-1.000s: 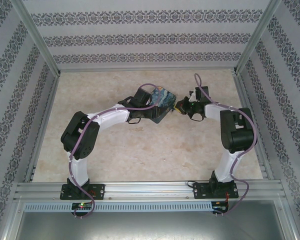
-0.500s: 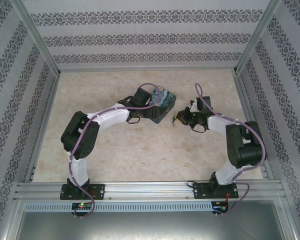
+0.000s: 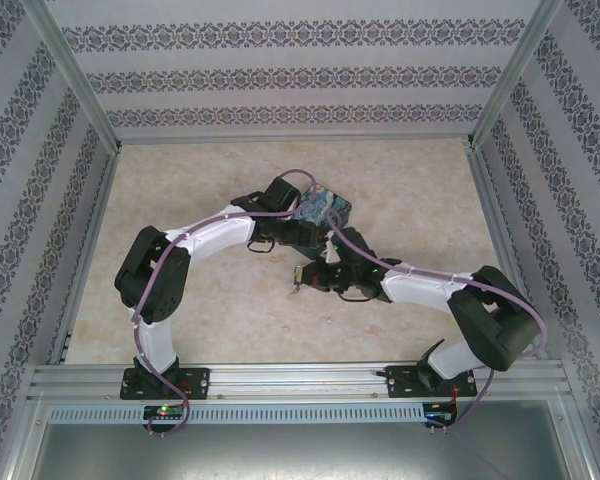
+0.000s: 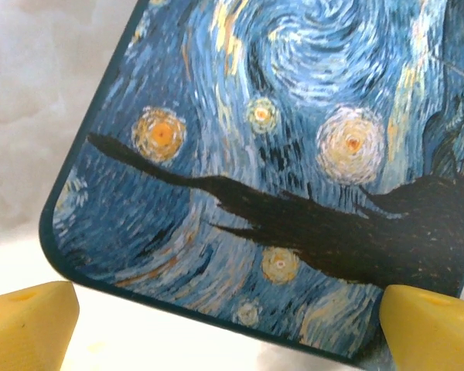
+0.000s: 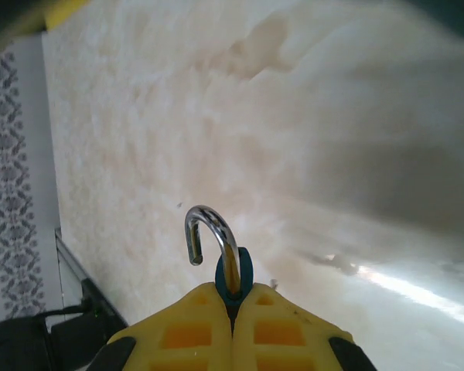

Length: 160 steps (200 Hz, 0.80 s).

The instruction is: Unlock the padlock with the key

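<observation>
2 yellow fingers of the right gripper (image 5: 233, 294) press together at the bottom centre of the right wrist view. They pinch the padlock (image 5: 243, 270) by its blue-grey body, so that only a sliver of body and the shackle (image 5: 209, 220) rise above the tips. In the top view the right gripper (image 3: 302, 277) sits at mid-frame over the table (image 3: 210, 170), below and left of the tin (image 3: 325, 207). The left gripper (image 4: 232, 325) has its 2 fingertips (image 4: 27, 321) spread wide at the lower corners of the left wrist view. The painted tin (image 4: 278, 154) lies beyond them and nothing is visibly gripped. The main risk, as I judge it, is the hold on the padlock. The grip covers most of the body, but a push from a key could still twist the lock or squeeze it out of the pads. With the arms crossing near mid-frame in the top view, a careless reach could also knock the tin. The keyhole is buried between the pads. One end of the shackle seems to hang free, which suggests it is released, but the hidden body leaves that unsure. Where the key is I cannot tell. Whether the left fingers touch the tin is also unclear.
</observation>
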Each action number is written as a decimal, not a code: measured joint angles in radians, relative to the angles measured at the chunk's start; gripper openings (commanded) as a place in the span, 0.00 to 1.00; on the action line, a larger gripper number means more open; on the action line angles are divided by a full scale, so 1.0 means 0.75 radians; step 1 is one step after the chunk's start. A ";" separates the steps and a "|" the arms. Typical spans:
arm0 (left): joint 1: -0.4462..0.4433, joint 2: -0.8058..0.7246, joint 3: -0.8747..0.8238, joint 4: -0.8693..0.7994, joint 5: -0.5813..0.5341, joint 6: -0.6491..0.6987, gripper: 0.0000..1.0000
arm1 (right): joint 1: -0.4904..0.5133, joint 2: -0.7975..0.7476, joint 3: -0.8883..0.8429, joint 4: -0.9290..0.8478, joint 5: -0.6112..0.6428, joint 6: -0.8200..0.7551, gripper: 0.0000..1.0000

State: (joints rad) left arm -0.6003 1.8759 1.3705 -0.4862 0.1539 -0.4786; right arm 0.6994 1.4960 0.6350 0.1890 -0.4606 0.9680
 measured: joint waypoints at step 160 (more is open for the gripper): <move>0.149 -0.265 -0.012 -0.094 0.030 -0.031 1.00 | -0.208 -0.266 -0.239 0.114 0.069 0.087 0.88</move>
State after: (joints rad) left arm -0.4889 1.6772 1.3617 -0.5568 0.1761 -0.5018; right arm 0.5434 1.2964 0.4557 0.2745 -0.4088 1.0336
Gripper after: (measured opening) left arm 0.997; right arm 0.775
